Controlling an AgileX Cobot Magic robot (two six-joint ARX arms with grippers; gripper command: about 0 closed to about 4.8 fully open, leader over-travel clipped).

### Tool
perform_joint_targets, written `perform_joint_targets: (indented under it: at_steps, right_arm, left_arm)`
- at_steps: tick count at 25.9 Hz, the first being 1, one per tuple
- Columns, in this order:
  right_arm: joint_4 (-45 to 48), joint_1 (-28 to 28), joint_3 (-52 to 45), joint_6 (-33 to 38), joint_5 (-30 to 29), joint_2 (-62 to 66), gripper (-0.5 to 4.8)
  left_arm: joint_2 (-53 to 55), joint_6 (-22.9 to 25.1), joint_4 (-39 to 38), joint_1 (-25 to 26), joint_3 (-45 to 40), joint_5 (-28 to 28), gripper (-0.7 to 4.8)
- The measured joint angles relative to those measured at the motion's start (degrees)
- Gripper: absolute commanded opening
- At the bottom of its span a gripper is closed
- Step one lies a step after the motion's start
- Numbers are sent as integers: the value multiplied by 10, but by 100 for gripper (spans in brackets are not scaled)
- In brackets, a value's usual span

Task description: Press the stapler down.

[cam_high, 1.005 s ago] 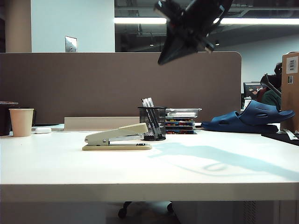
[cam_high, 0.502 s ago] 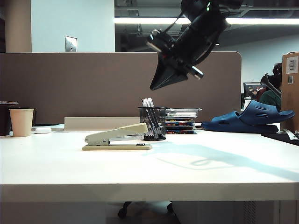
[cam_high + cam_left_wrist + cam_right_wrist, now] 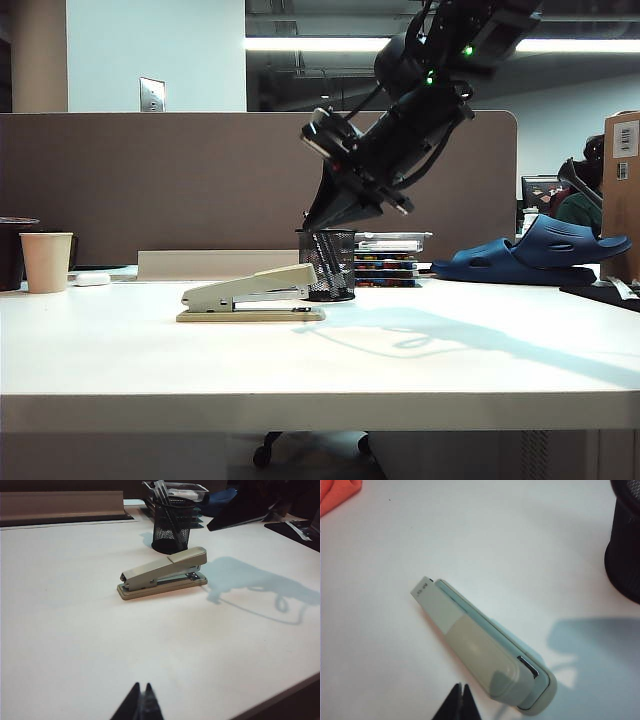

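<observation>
- The stapler (image 3: 250,295) is seen lying flat on the white table (image 3: 420,370), left of centre, with its arm raised.
- A black mesh pen cup (image 3: 326,264) stands just beyond its right end.
- The right gripper (image 3: 318,218) is held above the stapler, fingers pressed together.
- The left gripper (image 3: 140,705) is kept near the table's front edge, fingers pressed together.

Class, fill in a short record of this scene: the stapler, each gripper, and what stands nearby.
stapler: lies on the white table, top arm raised, untouched
right gripper: shut, in the air above the stapler's raised end
left gripper: shut, low over the table, apart from the stapler
mesh pen holder: behind the stapler
paper cup: far left
</observation>
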Motion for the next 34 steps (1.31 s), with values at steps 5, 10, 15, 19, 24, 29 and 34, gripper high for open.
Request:
perform_joint_targets:
  at_steps: [5, 10, 15, 19, 24, 29, 34]
  right_arm:
    - [7, 9, 0, 0, -5, 10, -9]
    - [17, 11, 0, 0, -3, 33, -9]
    - [24, 10, 0, 0, 4, 34, -9]
    - [37, 11, 0, 0, 12, 34, -9]
    - [38, 11, 2, 0, 23, 45, -9]
    - [42, 11, 2, 0, 32, 46, -9]
    - [42, 11, 2, 0, 33, 46, -9]
  left_arm:
    - [0, 0, 0, 0, 0, 0, -6]
    - [0, 0, 0, 0, 0, 0, -6]
    - [0, 0, 0, 0, 0, 0, -6]
    - [0, 0, 0, 0, 0, 0, -6]
    - [0, 0, 0, 0, 0, 0, -6]
    - [0, 0, 0, 0, 0, 0, -6]
    - [0, 0, 0, 0, 0, 0, -6]
